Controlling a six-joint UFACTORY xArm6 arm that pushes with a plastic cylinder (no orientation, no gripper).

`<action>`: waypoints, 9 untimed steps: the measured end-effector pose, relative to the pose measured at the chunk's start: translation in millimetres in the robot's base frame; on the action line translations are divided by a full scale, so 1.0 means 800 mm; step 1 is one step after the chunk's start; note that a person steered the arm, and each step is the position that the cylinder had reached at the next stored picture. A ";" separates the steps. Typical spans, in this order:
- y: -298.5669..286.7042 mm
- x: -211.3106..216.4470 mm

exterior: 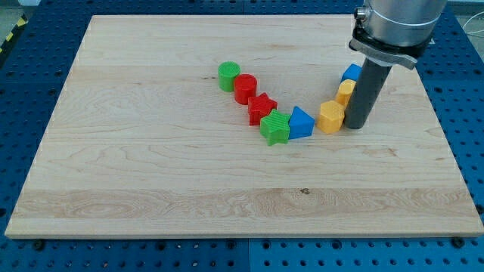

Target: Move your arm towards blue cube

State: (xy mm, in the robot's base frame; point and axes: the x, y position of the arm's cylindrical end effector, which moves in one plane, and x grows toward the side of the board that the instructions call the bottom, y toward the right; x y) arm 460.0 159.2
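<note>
The blue cube [352, 73] sits at the view's right, partly hidden behind my rod; only its left part shows. My tip [355, 124] rests on the board just below the blue cube, right beside the yellow hexagonal block [330, 117] and a smaller yellow block [345, 92] that lies between that one and the blue cube. The rod rises from the tip to the grey arm body [393, 26] at the view's top right.
A curved row of blocks runs leftward: a blue triangular block [301, 122], a green star [275, 128], a red star [262, 108], a red cylinder [245, 88], a green cylinder [228, 75]. The wooden board [151, 166] lies on a blue perforated table.
</note>
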 end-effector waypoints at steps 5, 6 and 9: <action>0.119 -0.030; 0.157 -0.033; 0.153 -0.050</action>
State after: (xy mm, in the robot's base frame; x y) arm 419.7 281.9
